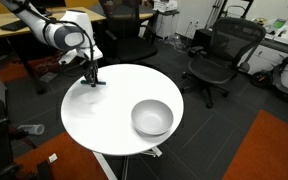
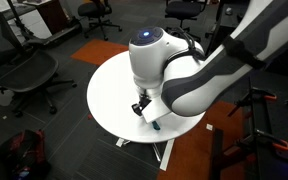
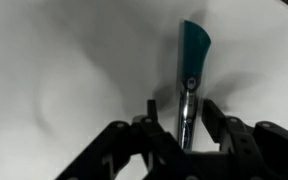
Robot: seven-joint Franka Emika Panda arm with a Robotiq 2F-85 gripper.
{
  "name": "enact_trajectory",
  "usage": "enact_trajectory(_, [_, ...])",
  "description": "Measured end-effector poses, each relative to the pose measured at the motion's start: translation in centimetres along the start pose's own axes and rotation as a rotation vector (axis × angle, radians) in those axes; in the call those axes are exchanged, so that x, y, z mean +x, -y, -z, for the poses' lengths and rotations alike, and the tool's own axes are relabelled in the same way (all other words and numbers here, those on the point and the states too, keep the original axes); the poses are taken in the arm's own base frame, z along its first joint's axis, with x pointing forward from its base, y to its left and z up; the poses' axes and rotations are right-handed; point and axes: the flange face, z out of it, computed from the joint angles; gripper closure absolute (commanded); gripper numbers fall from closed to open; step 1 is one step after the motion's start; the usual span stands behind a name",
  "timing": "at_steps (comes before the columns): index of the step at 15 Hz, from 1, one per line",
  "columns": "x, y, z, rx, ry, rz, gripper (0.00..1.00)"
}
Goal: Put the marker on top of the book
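The marker (image 3: 192, 50) is a slim stick with a teal end and a shiny metallic shaft, lying on the round white table (image 1: 104, 125). In the wrist view it runs straight in between my two fingers. My gripper (image 3: 182, 118) is down at the table surface with one finger on each side of the marker, and a gap still shows on both sides. In both exterior views the gripper (image 1: 91, 79) (image 2: 144, 106) sits near the table's edge, and the marker's teal tip (image 2: 156, 126) pokes out beside it. No book is in view.
A white bowl (image 1: 152, 118) stands on the table, well away from the gripper. Black office chairs (image 1: 219, 55) (image 2: 29, 75) stand around the table on the dark carpet. The arm's bulk hides much of the table in an exterior view (image 2: 199, 80).
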Motion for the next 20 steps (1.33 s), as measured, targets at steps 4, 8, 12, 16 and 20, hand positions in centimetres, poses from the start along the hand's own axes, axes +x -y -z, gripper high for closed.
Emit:
enact_trajectory(4, [0.3, 0.1, 0.1, 0.002, -0.006, -0.001, 0.98])
enact_trajectory(8, [0.4, 0.3, 0.2, 0.006, -0.009, 0.004, 0.95])
enact_trajectory(12, [0.5, 0.5, 1.9, 0.026, -0.016, 0.058, 0.95])
enact_trajectory(16, [1.4, -0.9, 5.4, 0.044, -0.024, 0.128, 0.95])
enact_trajectory(20, [2.4, -3.8, 9.1, 0.044, -0.016, 0.168, 0.95])
